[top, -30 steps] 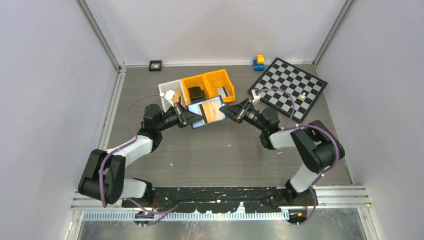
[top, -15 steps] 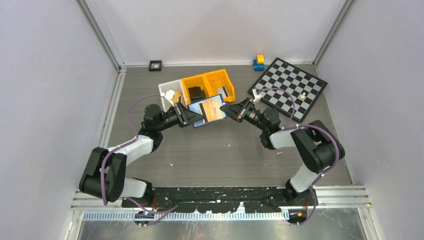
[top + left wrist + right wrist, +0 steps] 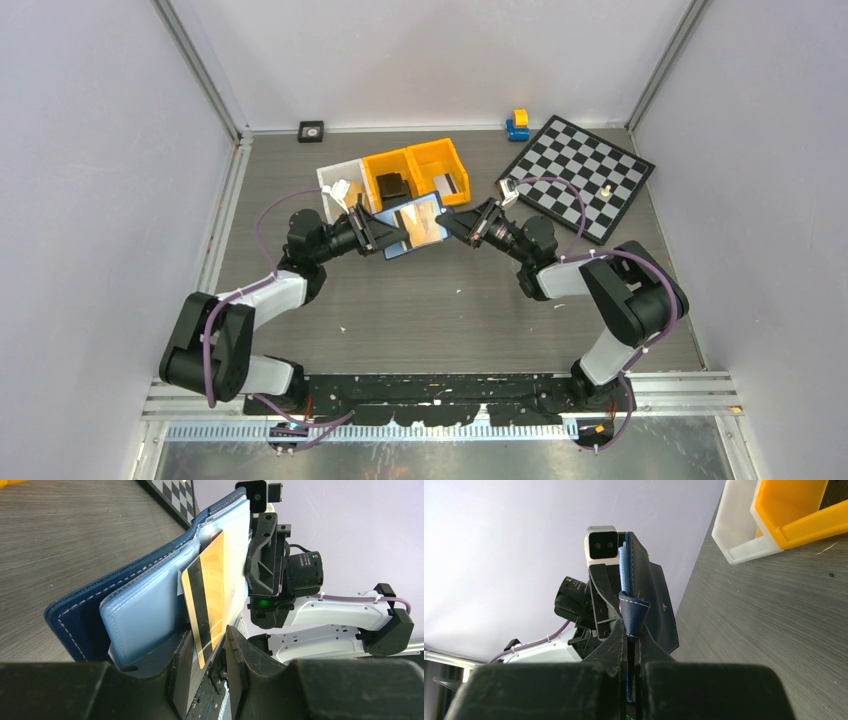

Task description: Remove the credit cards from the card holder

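Card holder is up off the surface, open, held btwn your two arms, just in front of the orange bins. Your L fingers are closing on the gold card, mag stripe facing the wrist cam; the card's far end looks tucked in the holder's blue-grey pockets. Your R fingers are pinched tight on the holder's navy edge, opp. side. Dark grey card: can't make it out. Chessboard lies well apart, to the right.
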Robot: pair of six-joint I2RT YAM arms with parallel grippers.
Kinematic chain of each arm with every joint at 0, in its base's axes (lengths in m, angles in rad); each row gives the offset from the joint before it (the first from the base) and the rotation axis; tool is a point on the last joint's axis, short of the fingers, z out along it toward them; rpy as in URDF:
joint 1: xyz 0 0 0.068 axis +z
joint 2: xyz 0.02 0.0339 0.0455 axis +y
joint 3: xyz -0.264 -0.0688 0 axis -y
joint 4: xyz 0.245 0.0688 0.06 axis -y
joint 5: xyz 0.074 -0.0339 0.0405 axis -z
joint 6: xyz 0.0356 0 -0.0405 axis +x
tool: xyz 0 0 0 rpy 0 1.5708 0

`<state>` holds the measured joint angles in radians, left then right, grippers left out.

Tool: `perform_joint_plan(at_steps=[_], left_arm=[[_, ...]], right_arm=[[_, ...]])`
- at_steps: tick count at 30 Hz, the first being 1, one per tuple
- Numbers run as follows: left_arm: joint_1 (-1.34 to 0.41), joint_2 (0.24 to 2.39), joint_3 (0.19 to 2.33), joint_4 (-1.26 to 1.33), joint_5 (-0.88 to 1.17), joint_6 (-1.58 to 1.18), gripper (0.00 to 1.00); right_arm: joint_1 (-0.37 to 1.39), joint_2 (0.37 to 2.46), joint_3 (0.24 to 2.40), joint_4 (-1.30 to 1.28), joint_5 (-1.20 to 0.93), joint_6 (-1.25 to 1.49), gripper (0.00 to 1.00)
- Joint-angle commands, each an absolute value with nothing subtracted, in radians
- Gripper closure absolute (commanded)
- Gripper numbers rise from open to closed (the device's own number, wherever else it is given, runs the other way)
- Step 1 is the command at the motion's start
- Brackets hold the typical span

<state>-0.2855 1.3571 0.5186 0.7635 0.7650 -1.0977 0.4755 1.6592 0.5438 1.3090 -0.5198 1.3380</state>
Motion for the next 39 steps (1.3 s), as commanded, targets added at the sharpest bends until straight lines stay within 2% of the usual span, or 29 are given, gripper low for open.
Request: perform_joint_plan(at_steps=[1, 3, 7, 9, 15, 22, 25, 36, 39], left_arm=[[-0.28, 1.373, 0.507, 0.822, 0.772, -1.105, 0.68], [-0.279, 1.375, 0.506, 0.83, 0.772, -1.108, 0.71], [-0.279, 1.374, 0.504, 0.838, 0.77, -1.11, 0.93], [-0.275, 1.371, 0.501, 0.836, 0.766, -1.109, 1.0], [-0.24, 1.351, 0.487, 0.811, 0.754, -1.109, 1.0], [-0.199, 1.319, 0.501, 0.629, 0.69, -1.022, 1.0], [-0.195, 1.287, 0.539, 0.463, 0.578, -0.902, 1.0], [-0.179, 1.277, 0.832, -0.073, 0.053, -0.623, 1.0], [-0.15, 1.334, 0.915, -0.141, 0.027, -0.584, 1.0]], right_arm=[[0.494, 1.64, 0.574, 1.425, -0.538, 1.352, 1.0], [0.494, 1.64, 0.574, 1.425, -0.539, 1.352, 0.99], [0.493, 1.634, 0.571, 1.424, -0.537, 1.348, 0.99], [0.49, 1.625, 0.566, 1.416, -0.533, 1.343, 1.0], [0.396, 1.567, 0.509, 1.322, -0.476, 1.284, 0.99], [0.305, 1.422, 0.51, 0.878, -0.338, 0.991, 0.99], [0.305, 1.37, 0.522, 0.735, -0.268, 0.914, 1.0], [0.305, 1.355, 0.511, 0.738, -0.258, 0.931, 0.99], [0.304, 1.353, 0.515, 0.746, -0.273, 0.934, 0.99]])
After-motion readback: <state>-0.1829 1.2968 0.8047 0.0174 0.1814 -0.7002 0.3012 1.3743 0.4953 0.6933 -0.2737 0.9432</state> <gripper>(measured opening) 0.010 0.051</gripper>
